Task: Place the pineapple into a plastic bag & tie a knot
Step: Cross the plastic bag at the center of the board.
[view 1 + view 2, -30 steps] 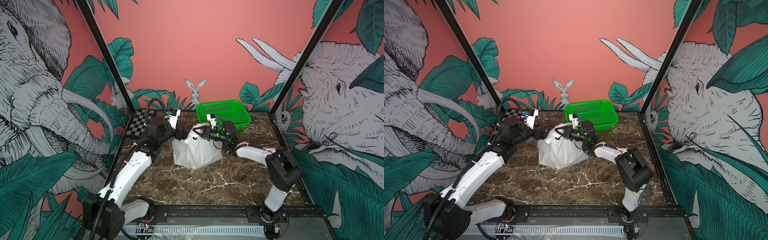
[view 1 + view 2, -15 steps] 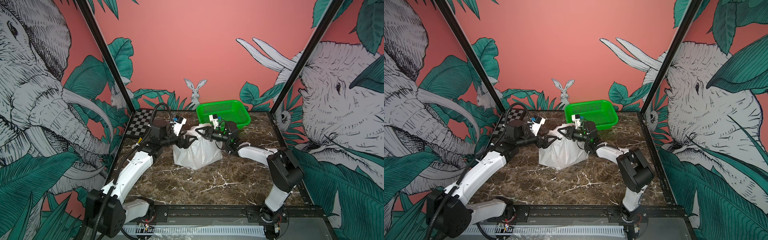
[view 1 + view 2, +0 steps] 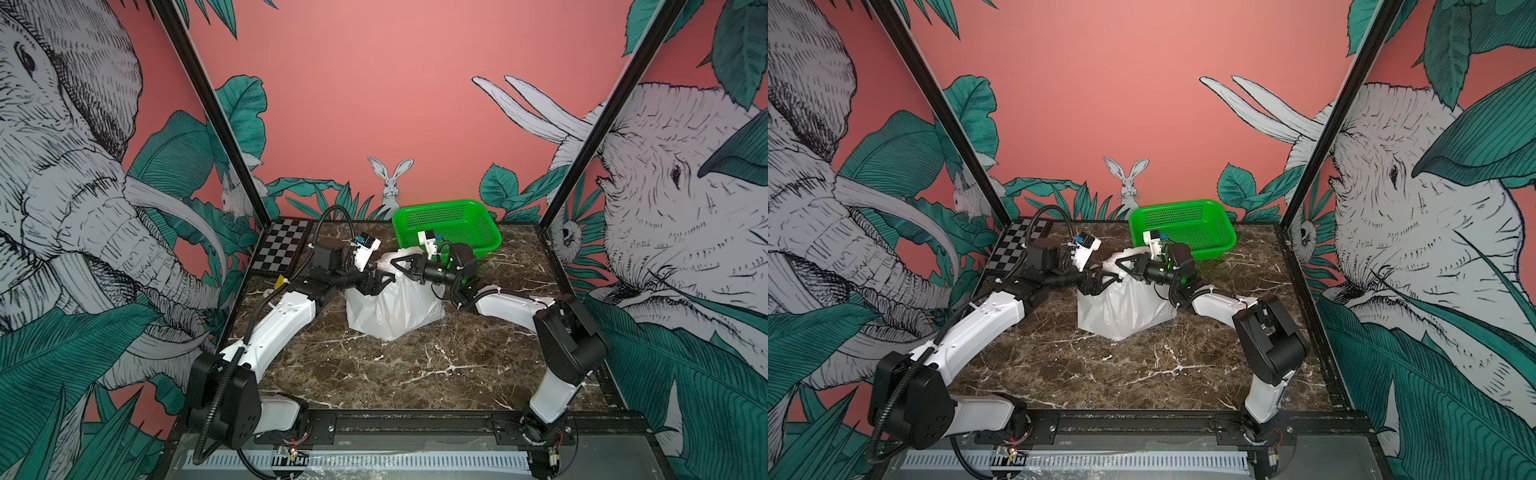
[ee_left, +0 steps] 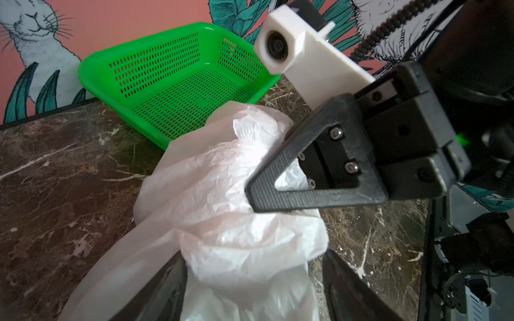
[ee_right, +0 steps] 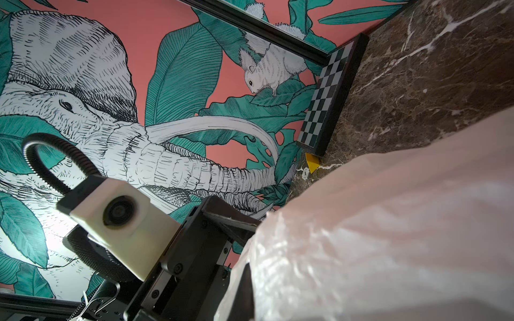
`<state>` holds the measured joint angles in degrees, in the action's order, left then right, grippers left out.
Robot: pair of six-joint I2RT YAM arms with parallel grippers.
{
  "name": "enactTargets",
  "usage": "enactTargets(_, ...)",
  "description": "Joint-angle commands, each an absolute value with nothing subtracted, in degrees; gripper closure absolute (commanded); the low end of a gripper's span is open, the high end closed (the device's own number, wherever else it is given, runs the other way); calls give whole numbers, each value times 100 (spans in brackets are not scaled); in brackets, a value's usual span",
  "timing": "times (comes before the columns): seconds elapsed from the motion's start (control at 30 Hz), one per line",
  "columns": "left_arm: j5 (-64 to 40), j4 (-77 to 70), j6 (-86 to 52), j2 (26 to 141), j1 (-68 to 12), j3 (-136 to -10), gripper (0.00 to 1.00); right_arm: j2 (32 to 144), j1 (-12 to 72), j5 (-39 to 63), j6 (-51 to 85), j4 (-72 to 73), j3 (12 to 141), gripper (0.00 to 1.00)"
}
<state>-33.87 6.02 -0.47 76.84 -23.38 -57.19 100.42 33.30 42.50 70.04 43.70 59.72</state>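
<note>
The left arm [image 3: 282, 320] and right arm [image 3: 507, 305] reach inward, their tips almost meeting. Left jaws stand apart. Right jaws are closed.

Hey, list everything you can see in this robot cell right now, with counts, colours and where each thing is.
plastic bag: 1, white, middle of the table, between the two grippers
basket: 1, green, perforated, back of the table, behind the bag
checkerboard: 1, black and white, back left corner
tag: 1, yellow, small, beside the checkerboard
table: 1, brown marble
left gripper: 1, black, open around the bag's top
right gripper: 1, black, shut on the bag's top
</note>
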Motion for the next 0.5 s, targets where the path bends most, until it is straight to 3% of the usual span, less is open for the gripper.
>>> enactTargets(0.0,-3628,517,122,7765,-2414,-5955,39,9825,3313,4336,6920,4452,6030,100)
enactTargets(0.1,-3665,504,167,7906,-2464,-6059,58,9825,3312,4343,6892,4363,6033,100)
enactTargets(0.2,-3774,567,186,8021,-2487,-6166,92,9793,3313,4276,6890,4300,6003,100)
enactTargets(0.23,-3771,648,208,8034,-2509,-6200,100,9757,3305,4227,6899,4260,5983,96)
enactTargets(0.33,-3719,720,209,7975,-2540,-6183,100,9530,3255,3969,6978,4080,5890,59)
enactTargets(0.47,-3255,651,147,7778,-2614,-6061,100,8876,3208,3432,7214,3575,5567,46)
